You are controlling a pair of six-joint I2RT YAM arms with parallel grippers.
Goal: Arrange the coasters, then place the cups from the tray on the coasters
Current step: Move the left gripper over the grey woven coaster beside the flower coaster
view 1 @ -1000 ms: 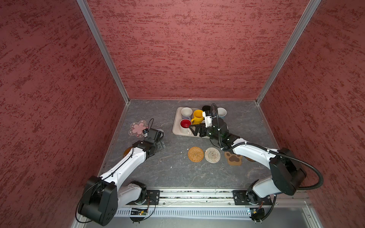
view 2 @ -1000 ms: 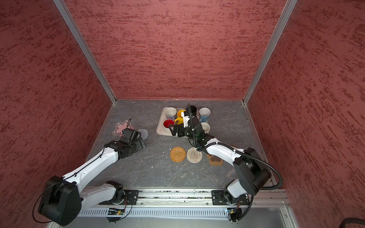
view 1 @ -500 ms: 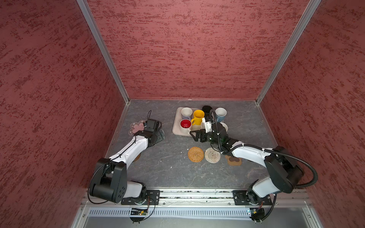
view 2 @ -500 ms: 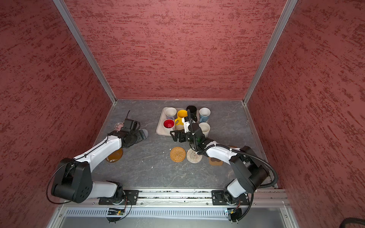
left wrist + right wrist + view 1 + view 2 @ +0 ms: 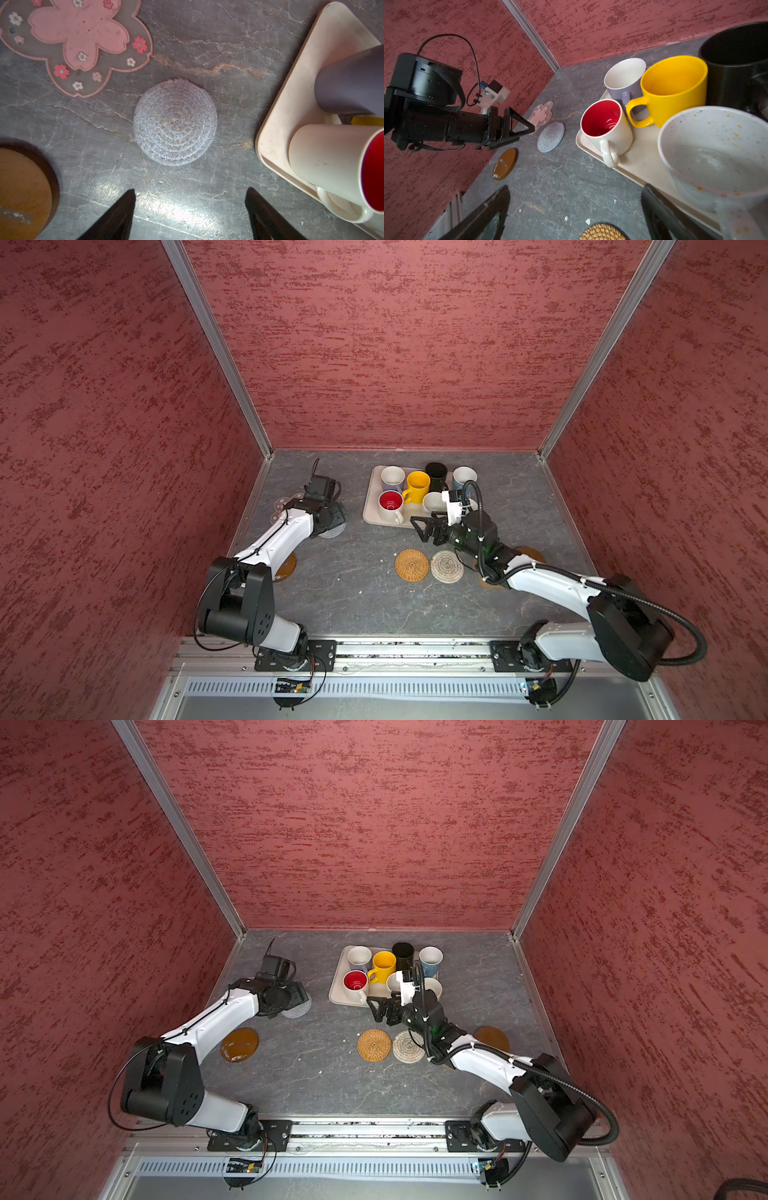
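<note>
Far left in both top views, a brown wooden disc lies on the grey surface beside the left arm. Beyond it are the pink flower coaster and, just beside that, the grey-blue woven coaster. The three lie apart, in no row. The left tool hangs low over the surface with its jaws apart. The grey-blue coaster lies ahead of the tips, not between them, and nothing is held.

The beige tray carries every cup. They include a white one, the red-lined one, the yellow, the black, the light blue and a speckled cream one. Another is half hidden behind the right arm's camera.

Nearer the rail, the orange-tan woven coaster and the beige woven coaster sit side by side, looking placed. The right tool hovers at the tray's near edge, jaws wide and empty. A second wooden disc lies at the right. The paw coaster is mostly hidden under the right arm.

I judge the task early: two coasters are arranged, the rest need lining up, and no cup has yet been moved.
</note>
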